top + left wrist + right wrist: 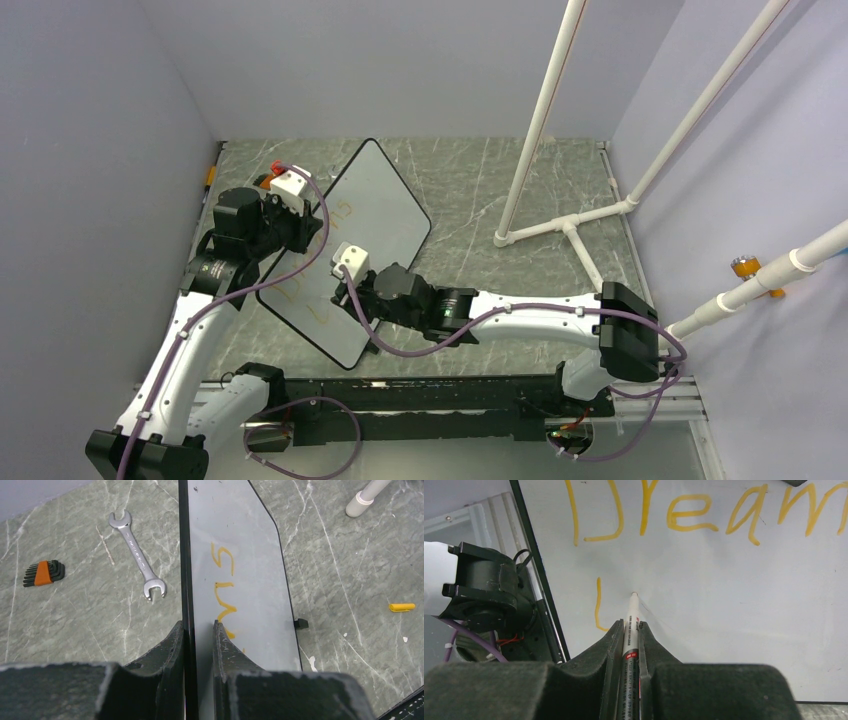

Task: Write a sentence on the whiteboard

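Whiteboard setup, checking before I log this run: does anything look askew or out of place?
The whiteboard is not flat: the left gripper clamps its edge, holding it tilted. A wrench, hex keys and a small yellow cap lie loose on the table beside it.

I see a smooth, glossy whiteboard [724,605], a polished metal spanner [137,555], and a matt, marbled tabletop [75,620].

Wrench [136,555] near hex keys [44,573]; yellow cap [402,607] on table [350,555].
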